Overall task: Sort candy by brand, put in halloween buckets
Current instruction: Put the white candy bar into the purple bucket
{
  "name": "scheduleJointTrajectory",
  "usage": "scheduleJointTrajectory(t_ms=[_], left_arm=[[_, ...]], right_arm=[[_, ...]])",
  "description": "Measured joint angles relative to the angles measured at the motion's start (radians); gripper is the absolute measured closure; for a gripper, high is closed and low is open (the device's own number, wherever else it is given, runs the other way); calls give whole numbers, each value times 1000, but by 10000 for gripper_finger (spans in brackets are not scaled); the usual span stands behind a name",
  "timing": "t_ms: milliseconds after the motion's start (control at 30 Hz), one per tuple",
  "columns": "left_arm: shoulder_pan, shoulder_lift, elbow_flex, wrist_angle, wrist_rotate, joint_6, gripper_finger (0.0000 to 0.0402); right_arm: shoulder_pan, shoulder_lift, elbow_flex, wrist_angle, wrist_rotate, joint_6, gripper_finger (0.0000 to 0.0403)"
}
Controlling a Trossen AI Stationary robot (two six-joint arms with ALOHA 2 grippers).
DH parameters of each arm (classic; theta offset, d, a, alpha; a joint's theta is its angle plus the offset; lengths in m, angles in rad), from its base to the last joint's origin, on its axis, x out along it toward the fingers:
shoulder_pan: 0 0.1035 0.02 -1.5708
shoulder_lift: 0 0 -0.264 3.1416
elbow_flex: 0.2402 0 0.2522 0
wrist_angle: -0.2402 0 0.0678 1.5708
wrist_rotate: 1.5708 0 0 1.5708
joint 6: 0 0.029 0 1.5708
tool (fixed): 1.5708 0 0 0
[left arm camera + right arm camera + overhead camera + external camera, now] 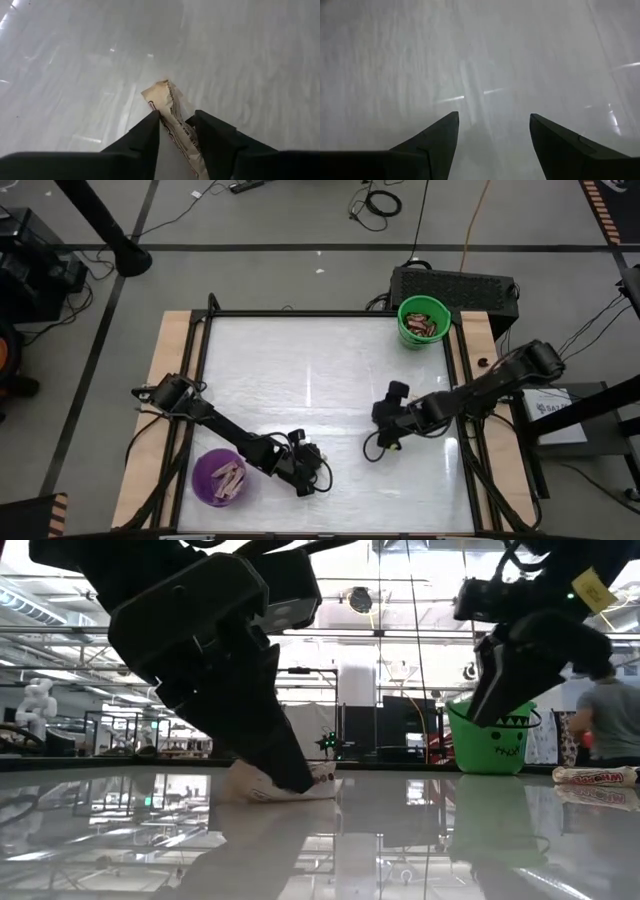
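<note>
My left gripper (314, 476) is low over the table's near middle, just right of the purple bucket (220, 477), and is closing on a pale tan candy bar (172, 117). The purple bucket holds several pale bars. My right gripper (386, 436) hangs open and empty above bare table right of centre; it also shows in the right wrist view (494, 135). The green bucket (424, 320) stands at the far right corner with dark red-brown bars in it. A second pale bar (595, 775) lies flat on the table at the right of the low view. My left gripper has the pale candy bar between its two fingers, on the bar's long sides (176, 131), with the fingers lying along the bar. The fingers slant down from above. The bar's free end (159, 91) sticks out past the fingertips, and in the low view the bar (270, 787) rests on the table.
The table top is a glossy white sheet (300, 380) inside a dark frame with wooden side strips. A black box (455, 285) stands behind the green bucket. Cables lie on the floor beyond the far edge.
</note>
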Motion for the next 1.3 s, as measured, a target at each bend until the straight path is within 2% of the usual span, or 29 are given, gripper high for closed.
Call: scheduleJointTrajectory(t_ms=[133,367,567,667,1000,1133,1300], left_arm=[[0,0,0,-3,0,-5,301],[-4,0,0,7,-5,38,375],[-19,-19,0,51,-17,105,379],[-23,-53,0,55,-18,128,394],[-60,-223,0,-34,-48,136,396],[-77,-324,0,-139,-32,102,396],[-106,-496,1,-389,100,-93,395]], right_arm=[[8,-51,0,-60,-8,55,167],[49,-100,0,-60,-9,63,167],[78,-101,0,-60,-8,68,167],[89,-101,0,-47,-2,87,167],[116,-101,-145,211,14,80,167],[115,-101,-160,183,19,115,167],[88,-101,-161,89,51,197,167]])
